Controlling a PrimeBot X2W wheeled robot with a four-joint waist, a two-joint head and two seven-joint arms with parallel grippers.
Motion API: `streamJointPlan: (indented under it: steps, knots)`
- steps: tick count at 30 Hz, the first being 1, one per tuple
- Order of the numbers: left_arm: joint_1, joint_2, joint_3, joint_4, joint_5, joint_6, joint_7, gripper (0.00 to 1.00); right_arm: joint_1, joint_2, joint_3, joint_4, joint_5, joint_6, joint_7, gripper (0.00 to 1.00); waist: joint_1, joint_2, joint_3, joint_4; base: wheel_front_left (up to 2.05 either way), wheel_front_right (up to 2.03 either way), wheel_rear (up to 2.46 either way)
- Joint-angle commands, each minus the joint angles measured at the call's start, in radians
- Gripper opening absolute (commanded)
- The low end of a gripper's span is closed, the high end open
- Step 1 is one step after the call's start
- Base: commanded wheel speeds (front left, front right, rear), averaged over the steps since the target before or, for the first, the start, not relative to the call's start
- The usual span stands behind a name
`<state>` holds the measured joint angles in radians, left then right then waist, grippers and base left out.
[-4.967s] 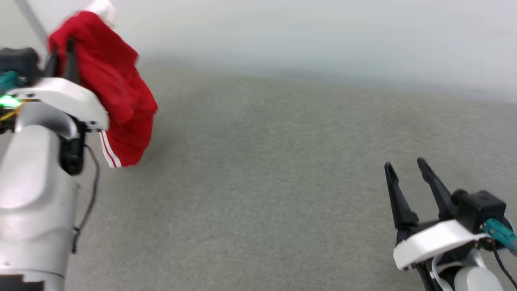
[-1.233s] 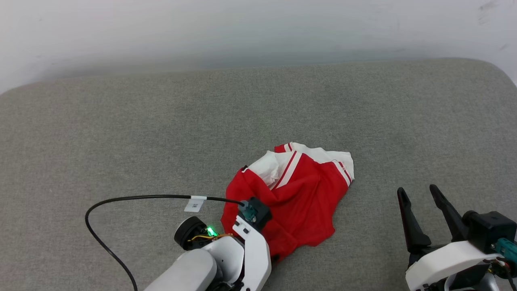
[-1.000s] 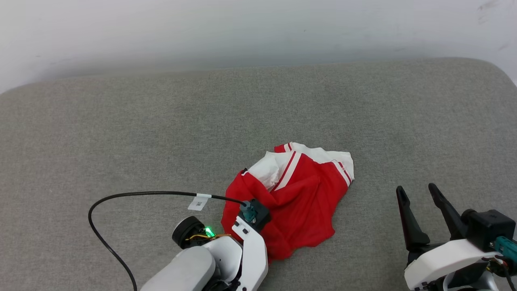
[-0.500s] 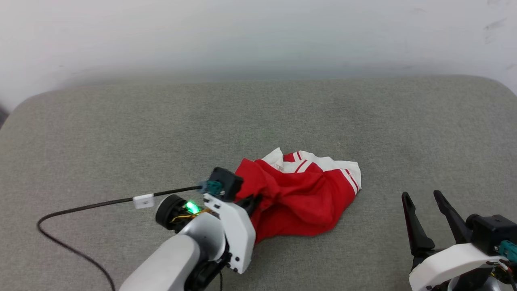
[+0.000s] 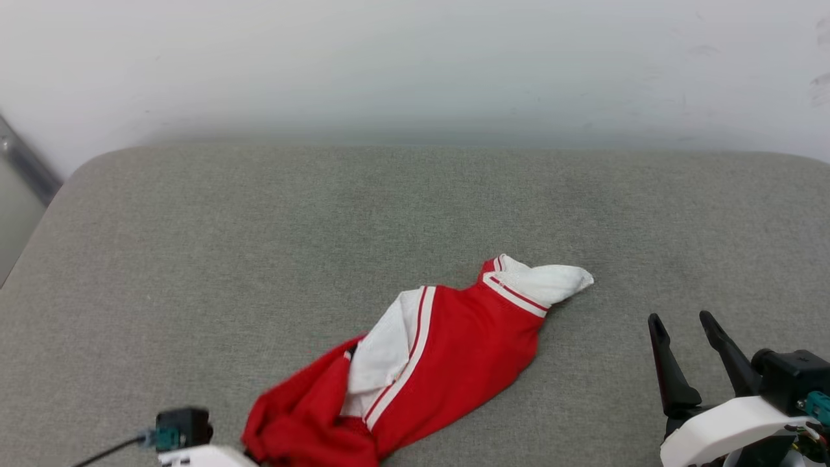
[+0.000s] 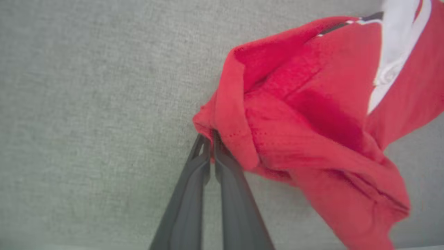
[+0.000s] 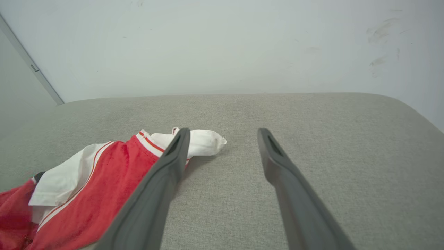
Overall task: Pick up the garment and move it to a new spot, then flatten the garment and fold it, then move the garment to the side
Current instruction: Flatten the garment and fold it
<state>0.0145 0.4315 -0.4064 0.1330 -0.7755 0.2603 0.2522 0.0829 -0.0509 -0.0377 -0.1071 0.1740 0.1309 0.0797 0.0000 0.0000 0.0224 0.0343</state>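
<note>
The garment [image 5: 447,350] lies on the grey upholstered surface [image 5: 259,227], long axis running near-left to far-right; left hand [image 6: 209,140] is pinched shut on its near red hem; right hand [image 5: 681,318], spread wide and empty, stands nearer the far white sleeve [image 5: 551,283].

You face a broad padded surface [image 5: 415,207] covered in grey-green woven fabric, its far left corner rounded. Behind it stands a plain, pale wall [image 5: 415,58]. The light is soft and even, with a dim band of shadow where the wall meets the padding. On the wall's upper right you have a few faint, dark scuff marks [image 7: 381,29]. At the far left, a thin grey strip [image 5: 29,162] slants down the wall, with a duller grey panel beyond it.
</note>
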Motion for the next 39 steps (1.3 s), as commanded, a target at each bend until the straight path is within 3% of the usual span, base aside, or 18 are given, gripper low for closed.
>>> streamJointPlan:
  steps: [1,2,3,4,5,15,21,24,32,39]
  knots:
    - [0.023,-0.002,0.008,0.010,-0.011,0.006,0.000,0.00,0.006,0.001,-0.001,-0.005,-0.003,0.000,-0.001,1.00,0.0000,0.0000,-0.001,0.001,0.00,0.00,0.00]
    - [0.045,-0.004,0.010,0.023,-0.024,0.002,0.001,0.00,0.007,0.001,-0.002,-0.006,-0.005,0.000,0.000,1.00,0.0000,0.0000,-0.002,0.002,0.00,0.00,0.00]
    - [0.060,-0.010,0.012,0.031,-0.035,-0.003,-0.004,0.11,0.006,0.001,-0.001,-0.008,-0.007,0.000,0.000,1.00,0.0000,0.0000,-0.004,0.002,0.00,0.00,0.00]
    - [0.072,-0.016,0.011,0.040,-0.039,-0.007,-0.012,0.72,0.007,0.001,-0.001,-0.009,-0.009,0.000,-0.001,1.00,0.0000,0.0000,-0.007,0.002,0.00,0.00,0.00]
    - [0.081,-0.017,0.008,0.049,-0.039,-0.011,-0.018,1.00,0.008,0.001,-0.001,-0.009,-0.011,0.000,0.000,1.00,0.0000,0.0000,-0.012,0.002,0.00,0.00,0.00]
    - [0.023,-0.032,0.009,-0.035,0.065,0.005,-0.195,1.00,0.026,0.001,-0.003,-0.026,-0.019,0.000,0.018,1.00,0.0000,0.0000,-0.050,-0.013,0.00,0.00,0.00]
    - [-0.083,-0.008,-0.029,-0.102,0.157,-0.006,-0.220,1.00,0.029,0.001,-0.006,-0.038,-0.019,0.000,0.023,1.00,0.0000,0.0000,-0.052,-0.024,0.00,0.00,0.00]
    - [-0.165,0.001,-0.077,-0.101,0.189,-0.046,-0.172,1.00,0.024,0.001,-0.005,-0.042,-0.021,0.000,0.026,1.00,0.0000,0.0000,-0.042,-0.030,0.00,0.00,0.00]
    - [-0.388,0.011,-0.230,0.005,0.190,-0.237,0.082,1.00,-0.019,0.001,0.010,-0.051,-0.026,0.000,0.018,1.00,0.0000,0.0000,0.029,-0.070,0.00,0.00,0.00]
    - [-0.476,0.012,-0.267,0.130,0.133,-0.311,0.250,1.00,-0.048,0.001,0.017,-0.030,-0.014,0.000,-0.004,1.00,0.0000,0.0000,0.085,-0.106,0.00,0.00,0.00]
